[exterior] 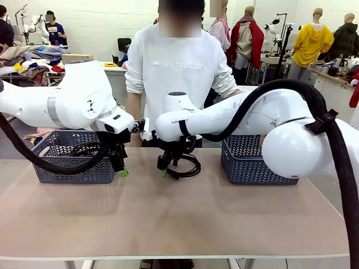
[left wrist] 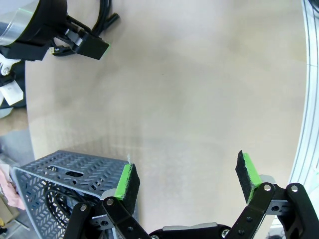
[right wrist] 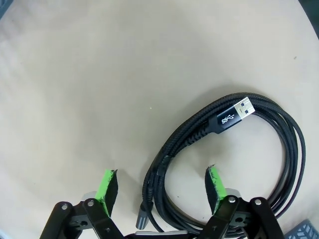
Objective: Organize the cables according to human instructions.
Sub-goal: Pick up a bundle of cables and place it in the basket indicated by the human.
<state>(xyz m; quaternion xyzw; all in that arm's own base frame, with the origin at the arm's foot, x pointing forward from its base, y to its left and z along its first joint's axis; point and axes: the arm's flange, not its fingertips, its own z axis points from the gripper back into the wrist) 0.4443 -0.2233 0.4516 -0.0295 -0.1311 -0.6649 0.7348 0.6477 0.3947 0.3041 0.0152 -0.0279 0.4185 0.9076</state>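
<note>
1 coiled black cable [right wrist: 234, 149] lies on the table [exterior: 179, 218], right gripper [right wrist: 162, 186] astride its strands, jaws apart, contact unclear. Left gripper [left wrist: 187, 177] spread, empty, beside the left basket [exterior: 61, 162], which apparently holds another cable.

The cable's USB plug [right wrist: 233, 114] bears an "SS" SuperSpeed mark.

Coiled cable [right wrist: 234, 144] cut off at the bottom edge between the right jaws. Left basket [exterior: 67, 159] half hidden behind the left arm; cords inside too dark to count.
</note>
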